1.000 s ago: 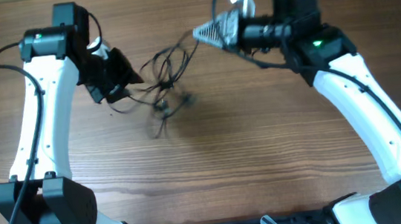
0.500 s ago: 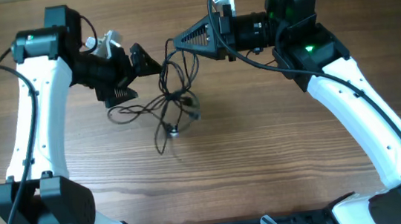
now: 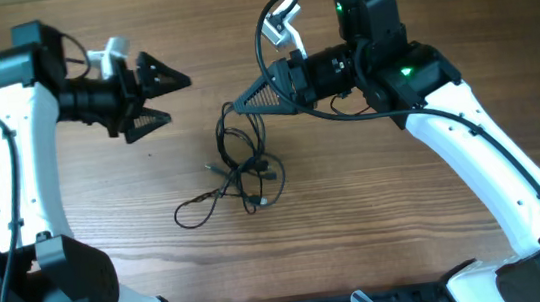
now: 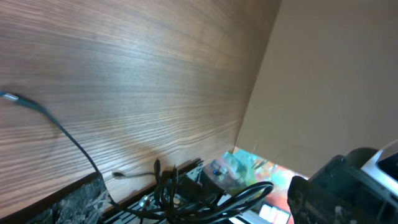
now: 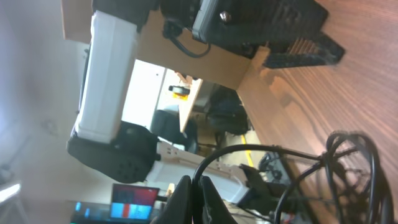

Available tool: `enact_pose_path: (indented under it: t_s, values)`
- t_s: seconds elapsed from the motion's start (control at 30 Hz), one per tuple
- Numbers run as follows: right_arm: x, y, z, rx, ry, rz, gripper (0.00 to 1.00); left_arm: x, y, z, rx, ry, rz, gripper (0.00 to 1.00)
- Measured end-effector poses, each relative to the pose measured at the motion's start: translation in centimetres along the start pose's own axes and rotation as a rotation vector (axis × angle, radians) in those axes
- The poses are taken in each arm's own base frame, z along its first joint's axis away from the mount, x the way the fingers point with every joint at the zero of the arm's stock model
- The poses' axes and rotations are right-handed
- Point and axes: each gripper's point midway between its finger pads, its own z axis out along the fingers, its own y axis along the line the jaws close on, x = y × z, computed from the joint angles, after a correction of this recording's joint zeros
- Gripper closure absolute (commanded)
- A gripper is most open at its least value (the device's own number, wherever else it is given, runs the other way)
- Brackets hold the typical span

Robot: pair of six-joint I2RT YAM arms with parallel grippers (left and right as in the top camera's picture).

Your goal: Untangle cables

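Note:
The cables [image 3: 243,170] are thin black cords bunched above mid-table, with one loop [image 3: 196,211] trailing to the lower left. My right gripper [image 3: 231,108] is shut on one strand above the bunch. In the right wrist view, the fingertips [image 5: 186,198] pinch the cord [image 5: 249,151], which arcs over to the tangle [image 5: 351,165]. My left gripper [image 3: 176,98] stands wide open and empty, up and to the left of the bunch and clear of it. In the left wrist view a cord [image 4: 65,134] with a silvery plug hangs from the bunch above the wood.
The wooden table [image 3: 379,230] spreads under both arms. The held bunch of cables hangs in front of the table edge in the left wrist view. The left arm's open gripper [image 5: 267,31] shows at the top of the right wrist view.
The left gripper opened, let go of the cables and rose. The right gripper came left and lower with its strand, and the bunch moved with it, still hanging.

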Motion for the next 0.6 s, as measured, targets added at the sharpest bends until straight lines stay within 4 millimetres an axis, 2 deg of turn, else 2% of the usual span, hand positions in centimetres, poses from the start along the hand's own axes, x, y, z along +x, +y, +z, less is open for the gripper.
enact_pose_path:
  t_s: [0.1, 0.27, 0.3, 0.37, 0.4, 0.43, 0.53, 0.6]
  values:
    - [0.1, 0.2, 0.0, -0.011, 0.008, -0.062, 0.96, 1.1, 0.1, 0.0, -0.005, 0.037, -0.014, 0.05]
    - [2.2, 1.9, 1.4, -0.094, 0.104, -0.110, 0.96, 3.8, -1.6, 2.8, -0.013, 0.155, 0.163, 0.09]
    - [2.8, 2.2, 1.9, -0.106, 0.126, -0.115, 0.96, 4.1, -1.8, 3.3, -0.015, 0.167, 0.193, 0.12]
    - [3.4, 2.6, 2.5, -0.121, 0.151, -0.118, 0.96, 4.7, -2.2, 4.0, -0.020, 0.190, 0.223, 0.29]
    - [3.5, 2.7, 2.6, -0.124, 0.155, -0.118, 0.96, 4.8, -2.2, 4.2, -0.022, 0.195, 0.233, 0.31]
    - [3.5, 2.8, 2.6, -0.127, 0.157, -0.122, 0.96, 4.8, -2.2, 4.2, -0.025, 0.196, 0.241, 0.29]
    - [3.2, 2.6, 2.5, -0.118, 0.142, -0.136, 0.96, 5.0, -1.8, 4.1, -0.046, 0.203, 0.233, 0.09]
    - [2.1, 1.7, 2.0, -0.071, 0.092, -0.137, 0.96, 5.1, -1.6, 4.1, -0.057, 0.208, 0.244, 0.00]
